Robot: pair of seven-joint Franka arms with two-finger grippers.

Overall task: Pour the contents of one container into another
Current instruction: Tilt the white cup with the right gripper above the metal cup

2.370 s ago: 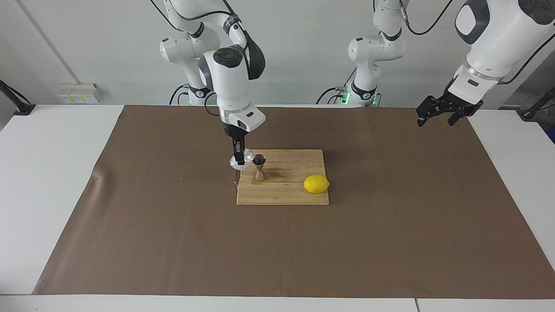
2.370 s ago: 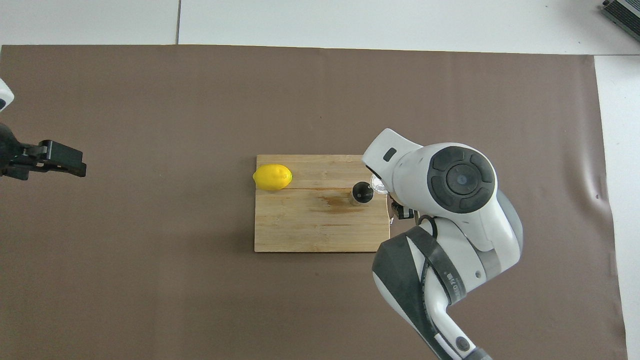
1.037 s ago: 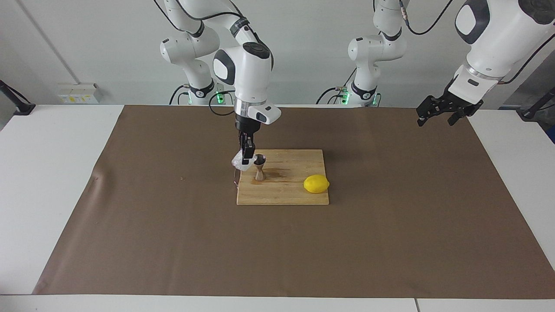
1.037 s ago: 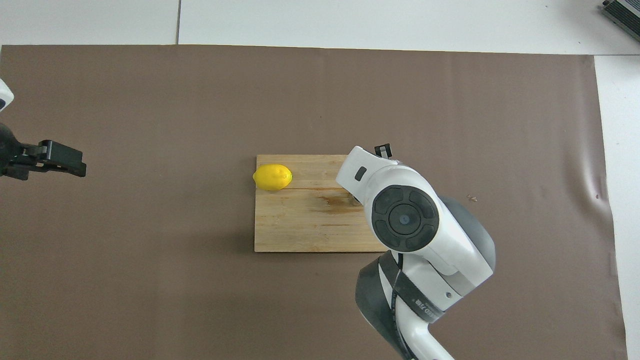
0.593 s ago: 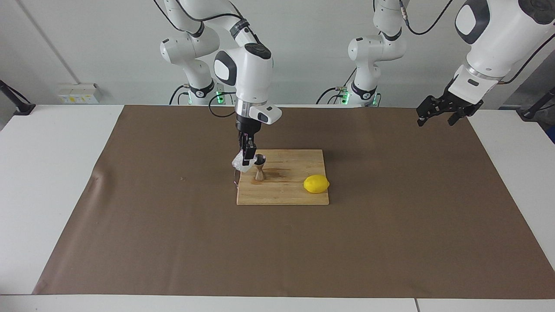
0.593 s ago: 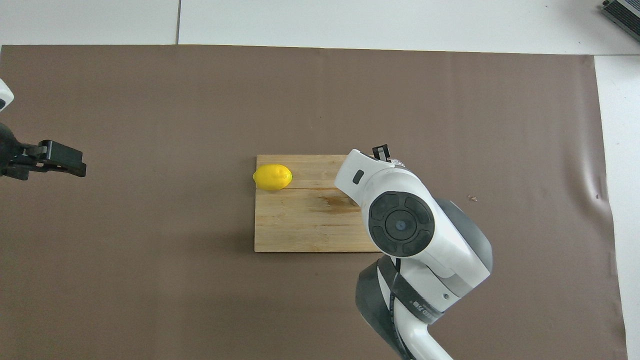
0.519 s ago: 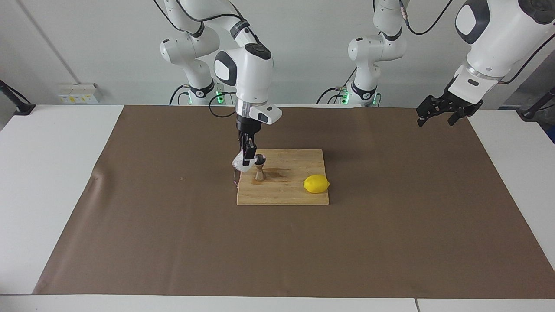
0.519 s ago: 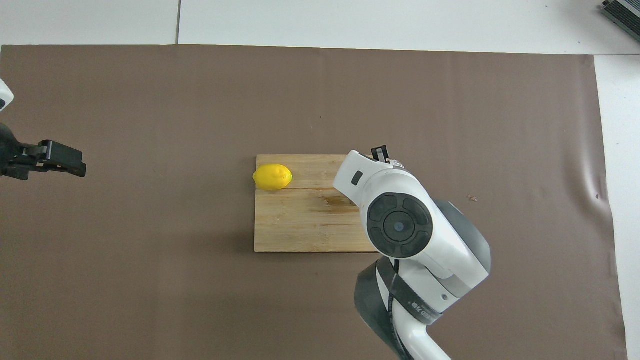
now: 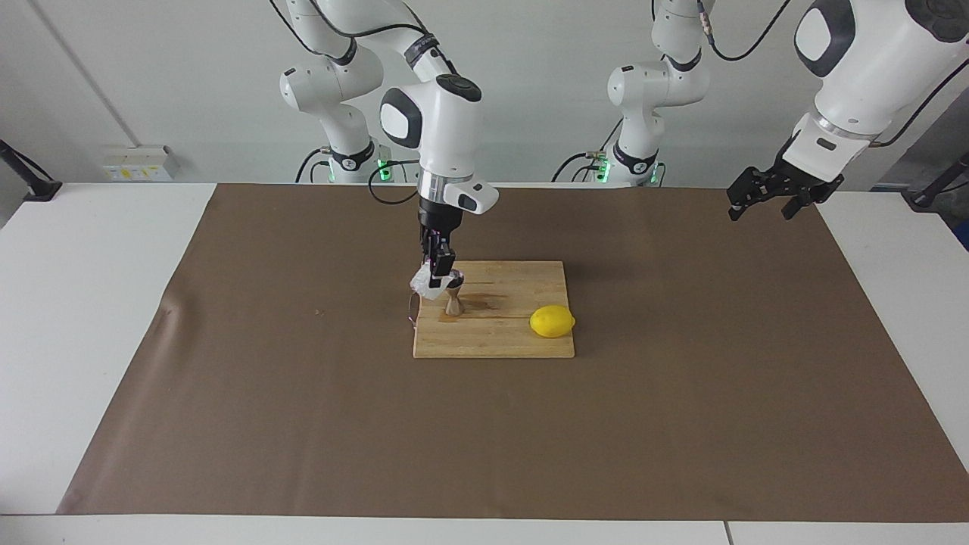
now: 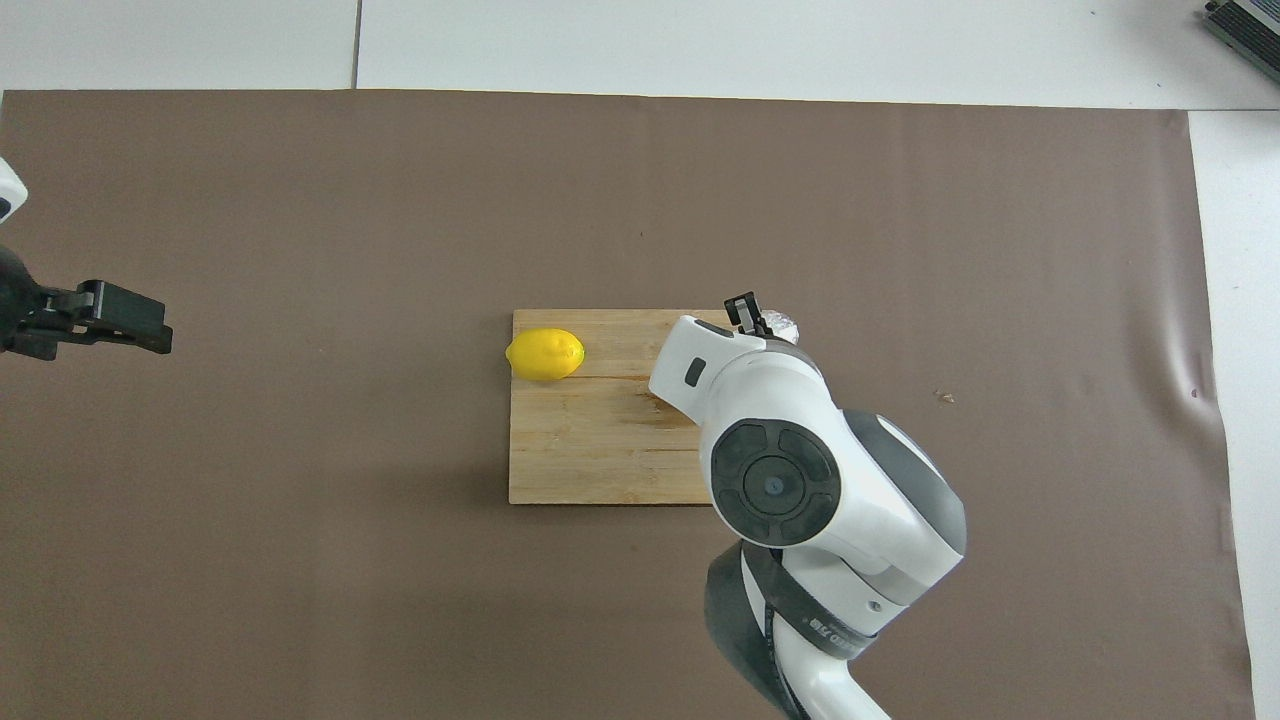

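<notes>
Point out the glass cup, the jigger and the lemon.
glass cup [image 9: 421,285], facing view, on its tilted textured wall.
steel jigger [image 9: 453,305], facing view, on its lower cone.
lemon [image 10: 545,354], overhead view, on its middle.

From overhead the right arm's wrist [image 10: 775,480] hides the jigger [image 9: 453,297]; only a sliver of glass cup [image 10: 782,324] shows at upper centre

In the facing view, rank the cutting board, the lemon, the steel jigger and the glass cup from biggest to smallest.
1. Cutting board
2. Lemon
3. Steel jigger and glass cup, tilted in the right claw: too alike to rank.
</notes>
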